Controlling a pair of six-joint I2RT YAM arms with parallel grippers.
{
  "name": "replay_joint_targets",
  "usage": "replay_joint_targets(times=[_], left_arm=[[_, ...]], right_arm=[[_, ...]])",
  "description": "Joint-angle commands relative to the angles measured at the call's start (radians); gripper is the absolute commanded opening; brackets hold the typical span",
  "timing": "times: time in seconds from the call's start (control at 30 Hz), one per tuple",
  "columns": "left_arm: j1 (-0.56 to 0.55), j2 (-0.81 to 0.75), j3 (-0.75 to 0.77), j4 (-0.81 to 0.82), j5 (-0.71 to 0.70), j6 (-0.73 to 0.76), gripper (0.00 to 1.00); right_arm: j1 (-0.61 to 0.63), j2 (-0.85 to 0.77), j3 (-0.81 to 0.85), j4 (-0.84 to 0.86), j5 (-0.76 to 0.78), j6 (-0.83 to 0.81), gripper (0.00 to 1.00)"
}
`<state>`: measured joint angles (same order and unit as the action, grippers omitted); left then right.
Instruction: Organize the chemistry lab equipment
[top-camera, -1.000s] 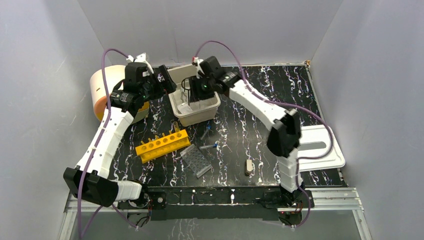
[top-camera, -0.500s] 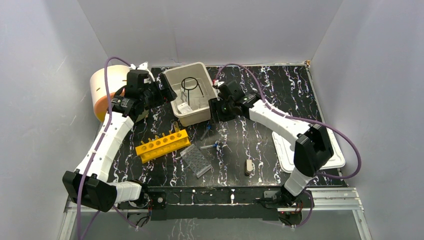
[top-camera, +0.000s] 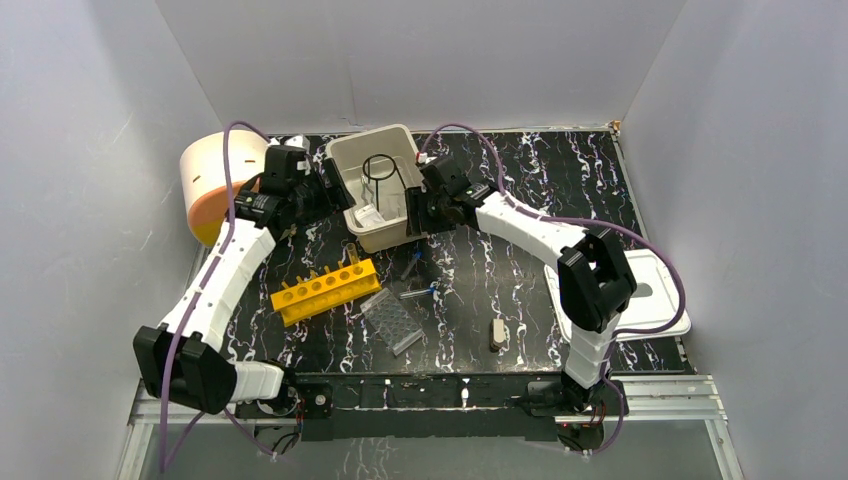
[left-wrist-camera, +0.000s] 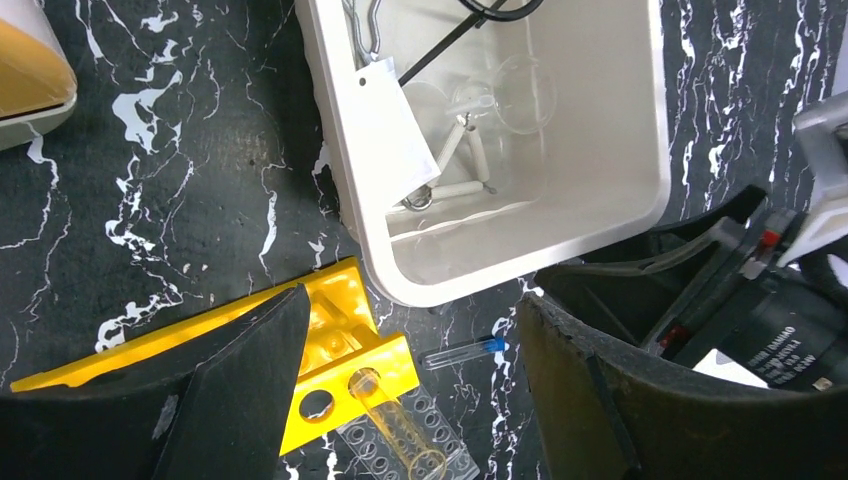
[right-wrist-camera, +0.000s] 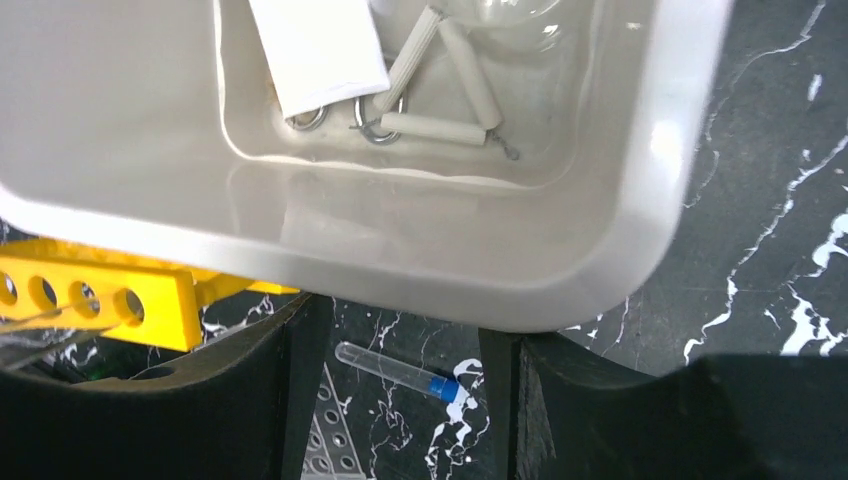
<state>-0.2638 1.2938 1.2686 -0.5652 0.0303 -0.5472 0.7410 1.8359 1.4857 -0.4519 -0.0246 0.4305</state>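
The beige tub (top-camera: 350, 222) holds a black wire ring-stand (top-camera: 380, 168), a pale triangle (left-wrist-camera: 465, 165), clear round dishes (left-wrist-camera: 515, 90) and a small white bag (left-wrist-camera: 395, 120). My left gripper (top-camera: 328, 193) hangs open at the tub's left side, nothing between its fingers (left-wrist-camera: 245, 385). At the tub's near right corner my right gripper (top-camera: 412, 213) is open and low, its fingers (right-wrist-camera: 290, 400) empty below the rim. On the table lie a blue-capped tube (top-camera: 418, 293), seen as the tube (right-wrist-camera: 395, 372), and a second blue-tipped tool (top-camera: 410, 262).
A yellow tube rack (top-camera: 325, 290) with one clear tube (left-wrist-camera: 395, 425) stands in front of the tub, a clear well plate (top-camera: 390, 320) beside it. A small beige block (top-camera: 497, 335) lies near the front. The flat white lid (top-camera: 650, 300) is at right, a round orange-beige container (top-camera: 210, 175) at left.
My right gripper has left the inside of the tub and dropped to its near right corner. The left gripper has shifted toward the tub and its jaws have narrowed.
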Motion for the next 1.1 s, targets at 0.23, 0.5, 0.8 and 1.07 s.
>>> replay_joint_targets(times=[0.23, 0.5, 0.8, 1.07], left_arm=[[0.006, 0.114, 0.016, 0.016, 0.107, -0.031, 0.78], [0.006, 0.149, 0.084, 0.016, 0.112, -0.018, 0.8], [0.006, 0.075, 0.09, 0.016, 0.088, -0.003, 0.83], [0.007, 0.031, 0.074, 0.013, 0.107, -0.023, 0.83]], right_arm=[[-0.052, 0.087, 0.19, 0.013, 0.143, 0.082, 0.63], [-0.064, 0.063, 0.198, -0.015, 0.101, 0.065, 0.73], [-0.015, -0.188, -0.197, 0.024, 0.097, 0.04, 0.77], [0.088, -0.21, -0.35, 0.033, 0.141, 0.046, 0.75]])
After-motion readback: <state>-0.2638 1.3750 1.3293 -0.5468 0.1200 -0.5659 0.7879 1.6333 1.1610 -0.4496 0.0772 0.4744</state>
